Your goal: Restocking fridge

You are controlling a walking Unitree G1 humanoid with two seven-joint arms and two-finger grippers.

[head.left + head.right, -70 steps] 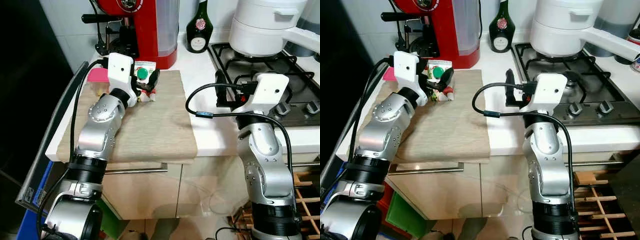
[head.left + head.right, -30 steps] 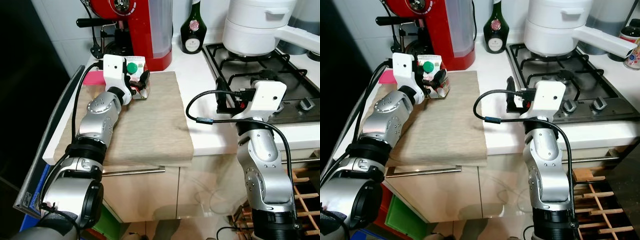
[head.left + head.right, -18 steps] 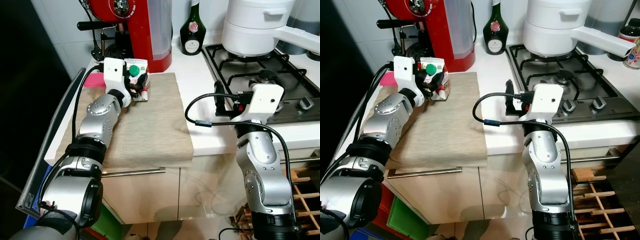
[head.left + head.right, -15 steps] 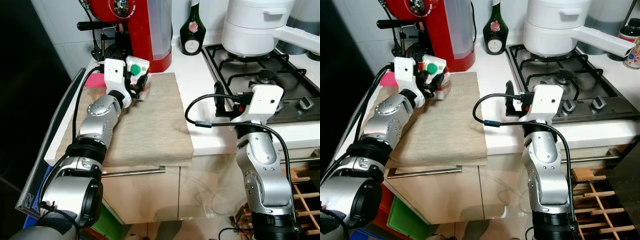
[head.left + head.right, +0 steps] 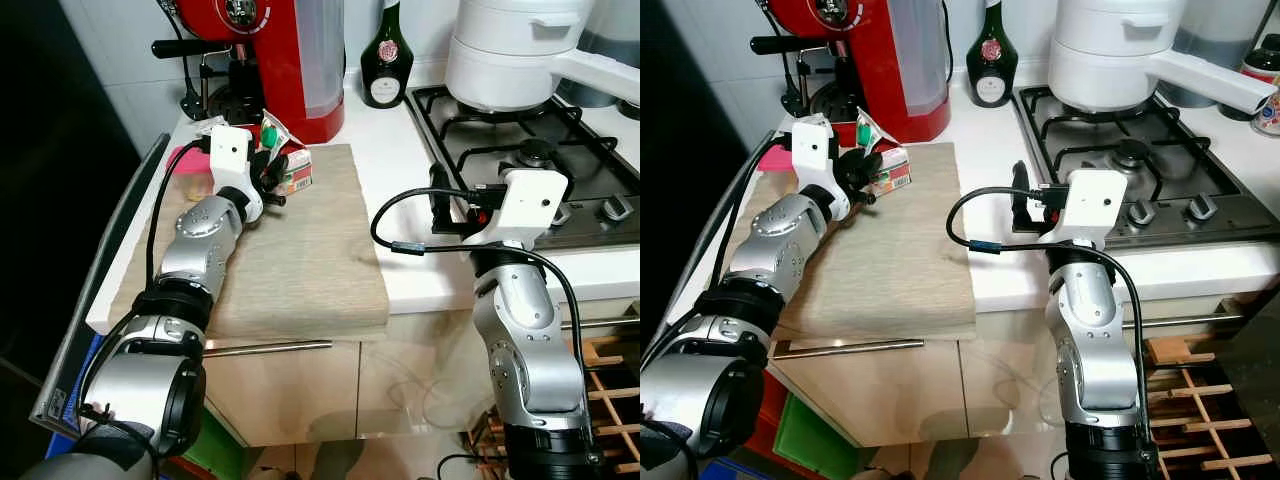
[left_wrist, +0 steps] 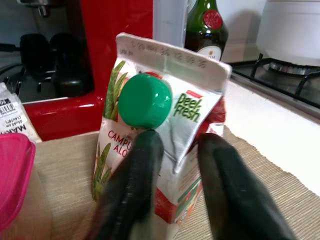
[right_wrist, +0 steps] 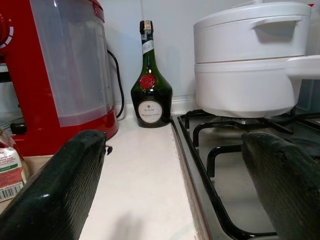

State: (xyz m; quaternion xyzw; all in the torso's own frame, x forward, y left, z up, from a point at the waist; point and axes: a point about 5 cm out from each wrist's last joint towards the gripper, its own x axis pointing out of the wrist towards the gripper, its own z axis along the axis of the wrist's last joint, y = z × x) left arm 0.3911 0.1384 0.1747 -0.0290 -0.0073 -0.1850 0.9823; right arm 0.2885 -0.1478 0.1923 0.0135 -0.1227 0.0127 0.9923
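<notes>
A small juice carton (image 6: 170, 115) with a green cap (image 6: 145, 100) is at the back of the beige mat (image 5: 300, 260), beside the red coffee machine (image 5: 290, 50). It leans over to the right (image 5: 290, 165) instead of standing upright. My left gripper (image 6: 180, 140) is shut on it, with one black finger (image 6: 135, 190) on each side of the gabled top. My right gripper (image 5: 440, 200) hovers open with nothing in it over the white counter at the hob's left edge, its fingers (image 7: 55, 200) wide apart.
A pink-lidded container (image 5: 188, 165) sits just left of the carton. A dark green bottle (image 5: 385, 65) stands at the back wall. A large white pot (image 5: 510, 50) sits on the gas hob (image 5: 560, 150). A wooden rack (image 5: 610, 400) stands low on the right.
The carton stood upright by the left gripper; now it is tipped to the right in that gripper's grip. The right arm has stayed in place.
</notes>
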